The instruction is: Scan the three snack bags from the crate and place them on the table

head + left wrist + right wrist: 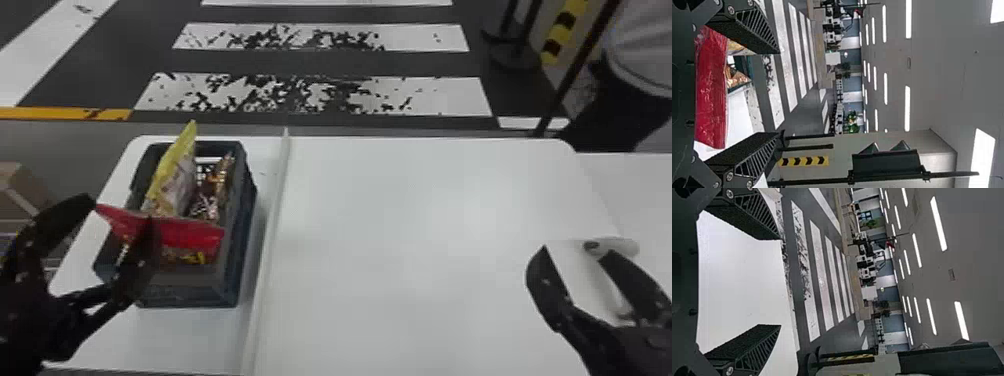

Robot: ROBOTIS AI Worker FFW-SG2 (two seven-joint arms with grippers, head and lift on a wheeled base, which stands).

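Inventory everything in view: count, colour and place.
red bag: one, red, crate's near end
yellow bag: one, yellow, in crate
snack packaging: some, brownish, in crate
crate: one, dark, table's left
table: one, white, before robot
ridge: one, white, crate's right
floor stripes: several, white, beyond table
post: one, yellow-black, upper right
carton: one, brown, far left
left gripper: one, black, at red bag
right gripper: one, black, table's right

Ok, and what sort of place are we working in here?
Probably a large indoor hall made up like a street, perhaps for demos or testing: crosswalk stripes cross the floor, what looks like a traffic light stands nearby, and strip lights line the ceiling.
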